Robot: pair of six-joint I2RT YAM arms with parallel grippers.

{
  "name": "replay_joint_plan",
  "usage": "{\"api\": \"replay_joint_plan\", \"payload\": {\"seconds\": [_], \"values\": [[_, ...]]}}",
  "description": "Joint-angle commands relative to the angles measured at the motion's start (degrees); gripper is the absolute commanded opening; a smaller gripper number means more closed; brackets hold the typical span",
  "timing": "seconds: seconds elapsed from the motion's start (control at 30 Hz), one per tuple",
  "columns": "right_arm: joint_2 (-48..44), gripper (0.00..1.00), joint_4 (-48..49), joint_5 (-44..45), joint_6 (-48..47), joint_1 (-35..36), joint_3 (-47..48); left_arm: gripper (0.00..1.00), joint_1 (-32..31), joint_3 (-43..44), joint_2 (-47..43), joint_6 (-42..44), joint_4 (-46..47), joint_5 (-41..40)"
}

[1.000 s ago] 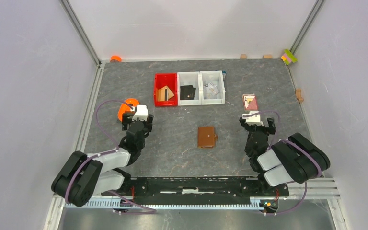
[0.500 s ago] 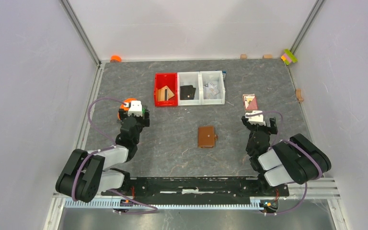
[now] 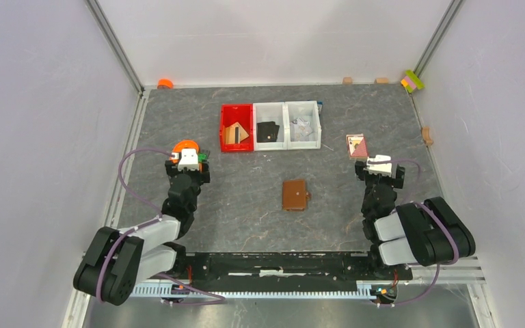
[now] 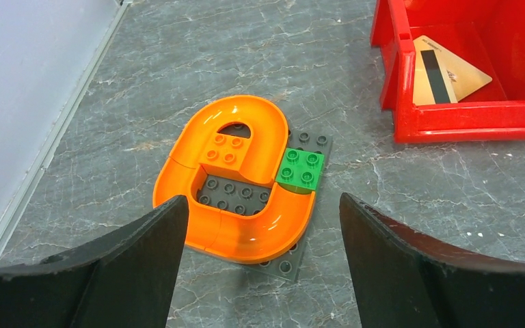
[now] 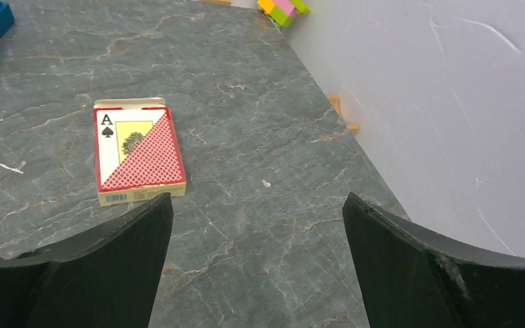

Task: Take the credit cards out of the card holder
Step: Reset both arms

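The card holder (image 3: 294, 195) lies flat near the middle of the grey stone-pattern table (image 3: 246, 205). It is between the two arms and well apart from both, folded shut, with its snap tab toward the right side. Because it is shut, what it holds cannot be seen. The left gripper (image 4: 260, 208) hangs above the left part of the table with its two black fingers (image 4: 143, 253) spread wide, and it holds nothing. Under it, in the left wrist view, there is an orange curved toy piece (image 4: 236, 184). This piece sits on a dark grey studded plate (image 4: 292, 258), and a green brick (image 4: 301, 168) touches its right side. Further back and to the right stands a red bin (image 4: 465, 126), and inside it leans a beige card with a dark stripe (image 4: 444, 75). In the top view, two white bins (image 3: 287, 125) stand in a row just beside the red one. The middle bin holds a black flat piece (image 3: 268, 130). The right gripper (image 5: 256, 205) is over the right part of the table, also with the jaws wide apart and empty. In front of it a red playing-card box (image 5: 137, 154) lies flat, near the gripper but not touching it. The ace of spades shows on its face.
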Motion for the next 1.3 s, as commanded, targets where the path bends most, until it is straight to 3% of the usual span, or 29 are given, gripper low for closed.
{"api": "replay_joint_plan", "payload": {"seconds": [0.0, 0.13, 0.3, 0.37, 0.43, 0.5, 0.57, 0.73, 1.27], "values": [[-0.4, 0.98, 3.2, -8.1, 3.9, -3.1, -6.6, 0.86, -0.6, 1.9, 0.6, -1.1, -0.2, -2.5], [-0.8, 0.98, 2.6, -8.2, 4.1, -3.1, -6.8, 0.86, -0.4, 0.8, 2.4, -0.3, 5.4, -2.0], [-1.0, 0.98, 2.2, -8.2, 4.1, -3.1, -6.7, 0.89, 2.9, 2.5, 8.0, 1.9, 9.8, 7.2], [-1.0, 0.98, 2.2, -8.2, 4.2, -3.1, -6.7, 0.91, 4.9, 0.4, 13.6, 3.5, 18.5, 13.2], [-1.0, 0.98, 2.3, -8.2, 4.2, -3.1, -6.7, 0.97, 6.3, -1.1, 19.8, 2.2, 28.8, 12.5], [-1.0, 0.98, 2.2, -8.3, 4.2, -3.1, -6.7, 0.94, 7.3, 0.0, 21.0, 1.5, 27.8, 13.6], [-1.0, 0.98, 2.2, -8.2, 4.2, -3.2, -6.7, 1.0, 7.7, 1.1, 19.9, 0.6, 23.9, 12.7], [-1.0, 0.98, 2.1, -8.3, 4.2, -3.1, -6.7, 1.0, 8.4, 5.6, 20.7, -3.8, 17.0, 3.4], [-1.0, 0.98, 2.2, -8.2, 4.2, -3.1, -6.7, 1.0, 9.9, 6.6, 20.5, -4.2, 14.7, 6.0]]}}
